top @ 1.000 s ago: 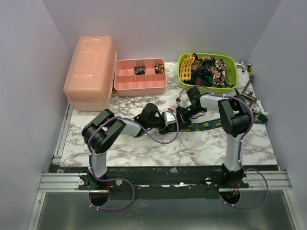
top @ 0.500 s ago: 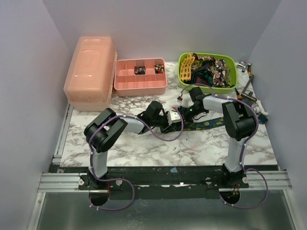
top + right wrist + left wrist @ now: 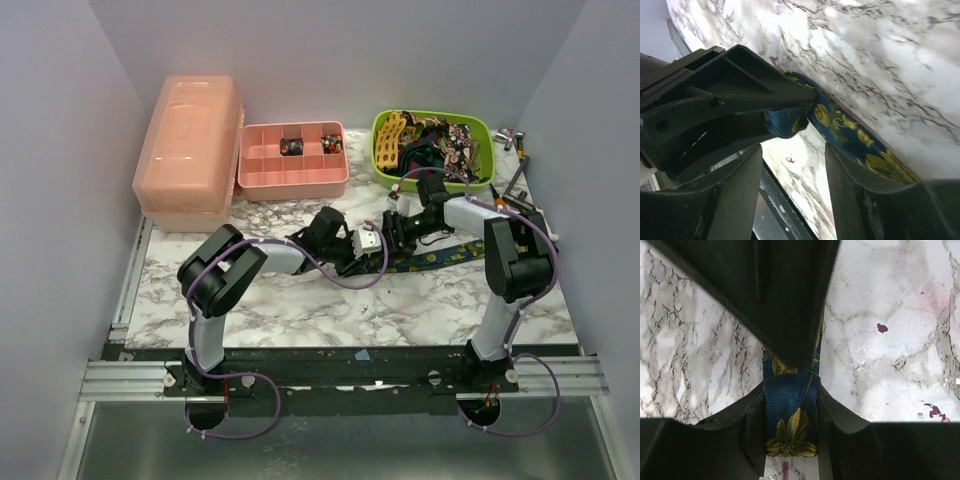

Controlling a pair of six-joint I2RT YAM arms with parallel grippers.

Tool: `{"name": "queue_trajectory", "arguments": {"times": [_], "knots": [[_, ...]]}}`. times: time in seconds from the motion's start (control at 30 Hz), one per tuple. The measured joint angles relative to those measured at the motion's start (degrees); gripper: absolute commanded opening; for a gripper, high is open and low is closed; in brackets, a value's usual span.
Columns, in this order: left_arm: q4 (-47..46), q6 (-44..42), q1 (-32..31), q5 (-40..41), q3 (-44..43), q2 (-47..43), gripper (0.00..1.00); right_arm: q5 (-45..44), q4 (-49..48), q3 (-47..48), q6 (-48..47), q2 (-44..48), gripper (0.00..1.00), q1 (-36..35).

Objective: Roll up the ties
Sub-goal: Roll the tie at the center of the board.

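A dark navy tie (image 3: 440,257) with yellow flowers lies across the marble table, running right from the centre. Its left end (image 3: 790,430) is folded over and sits between the fingers of my left gripper (image 3: 791,390), which is shut on the tie, both pads against its edges. In the top view the left gripper (image 3: 368,243) is at the table's centre. My right gripper (image 3: 393,228) hovers just right of it, open (image 3: 792,150), with nothing between its fingers. The tie (image 3: 840,130) passes beside its right finger (image 3: 850,190).
A green bin (image 3: 380,160) at the back right holds several more ties. A pink compartment tray (image 3: 290,185) and a pink lidded box (image 3: 190,150) stand at the back left. Small metal tools (image 3: 515,180) lie along the right edge.
My right gripper has opened, let go of the tie and drawn back to the right. The left gripper has shifted slightly right, still holding the folded end.
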State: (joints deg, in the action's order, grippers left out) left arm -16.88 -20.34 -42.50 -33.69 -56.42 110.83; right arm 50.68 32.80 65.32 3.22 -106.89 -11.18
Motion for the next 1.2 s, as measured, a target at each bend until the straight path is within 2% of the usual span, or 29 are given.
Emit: {"name": "queue_trajectory", "arguments": {"times": [0.1, 0.17, 0.2, 0.3, 0.4, 0.43, 0.5, 0.53, 0.63, 0.7, 0.83, 1.07, 1.13, 1.2], "knots": [[0.7, 0.0, 0.0, 0.0, -0.4, 0.1, 0.22, 0.9, -1.2, 0.0, 1.5, -1.3, 0.57, -2.3], [1.0, 0.0, 0.0, 0.0, -0.7, 0.1, 0.22, 1.0, -2.3, 0.0, 2.3, -2.5, 0.53, -3.5], [1.4, -0.3, 0.0, -0.1, -0.8, 0.2, 0.23, 1.1, -3.1, 0.0, 2.7, -3.2, 0.48, -4.0], [2.0, -0.2, 0.0, -0.2, -1.3, 0.3, 0.23, 1.3, -5.0, 0.0, 3.9, -4.9, 0.22, -4.5], [2.2, -0.2, 0.0, -0.1, -1.3, 0.3, 0.27, 2.1, -5.9, 0.1, 5.4, -6.0, 0.04, -4.9], [2.2, -0.3, 0.0, -0.2, -1.3, 0.3, 0.31, 2.1, -5.9, 0.2, 5.4, -6.0, 0.01, -4.9], [2.0, -0.3, 0.0, -0.2, -1.2, 0.3, 0.49, 2.1, -5.8, 0.2, 5.0, -6.2, 0.01, -4.6], [1.6, -0.3, 0.1, -0.3, -1.0, 0.3, 0.53, 2.2, -5.7, 0.3, 4.8, -6.5, 0.01, -4.3], [-1.6, 0.5, 0.7, -1.5, 1.0, 0.2, 0.75, 2.8, -4.4, 1.0, 3.8, -8.2, 0.01, -3.6], [-6.8, 2.7, 1.8, -3.5, 4.5, -0.7, 0.79, 3.6, -3.5, 1.3, 3.1, -9.6, 0.01, -3.0], [-18.3, 7.1, 4.8, -5.6, 12.3, -2.2, 0.80, 5.9, -1.0, 2.5, 2.2, -12.5, 0.01, -1.9], [-29.7, 12.4, 5.1, -6.2, 14.6, 0.8, 0.76, 7.8, 3.7, 5.7, 0.6, -15.9, 0.01, -1.3], [-32.5, 13.1, 4.5, -6.6, 14.5, 2.2, 0.70, 8.0, 4.2, 6.1, 0.6, -16.3, 0.01, -1.2], [-34.6, 13.4, 3.9, -6.8, 14.3, 3.4, 0.54, 8.2, 4.5, 6.3, 0.6, -16.6, 0.01, -1.2]]}}
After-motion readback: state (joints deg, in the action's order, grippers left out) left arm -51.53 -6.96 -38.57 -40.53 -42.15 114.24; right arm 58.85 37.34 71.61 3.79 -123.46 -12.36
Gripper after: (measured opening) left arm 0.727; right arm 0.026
